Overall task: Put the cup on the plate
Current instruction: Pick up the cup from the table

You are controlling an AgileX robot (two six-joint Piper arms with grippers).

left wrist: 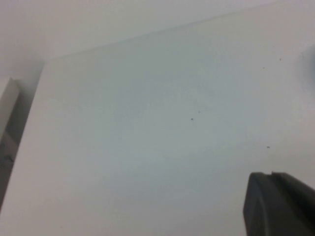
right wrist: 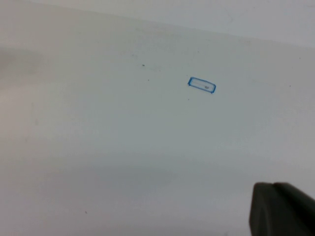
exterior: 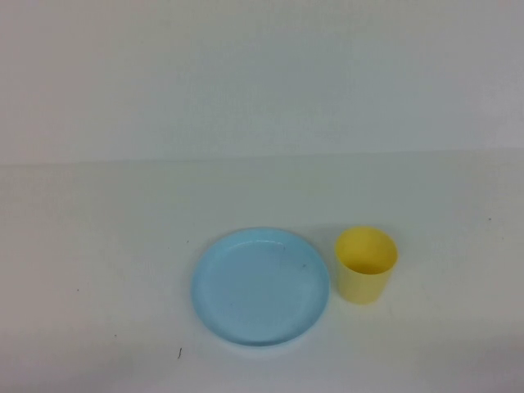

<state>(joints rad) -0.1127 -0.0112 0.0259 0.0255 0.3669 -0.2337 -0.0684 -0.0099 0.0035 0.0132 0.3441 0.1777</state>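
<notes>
In the high view, the yellow cup (exterior: 366, 264) stands upright on the white table, just right of the light blue plate (exterior: 260, 286) and close to its rim. The plate lies flat and holds nothing. Neither arm shows in the high view. My left gripper (left wrist: 269, 173) shows in the left wrist view as a dark tip with both fingers pressed together, holding nothing, over bare table. My right gripper (right wrist: 272, 184) looks the same in the right wrist view, shut and empty. Neither wrist view shows the cup or plate.
The white table (exterior: 123, 246) meets a pale wall at the back. A small blue-outlined rectangle mark (right wrist: 202, 85) lies on the table in the right wrist view. The left wrist view shows the table's edge (left wrist: 29, 113) with a gap beside it.
</notes>
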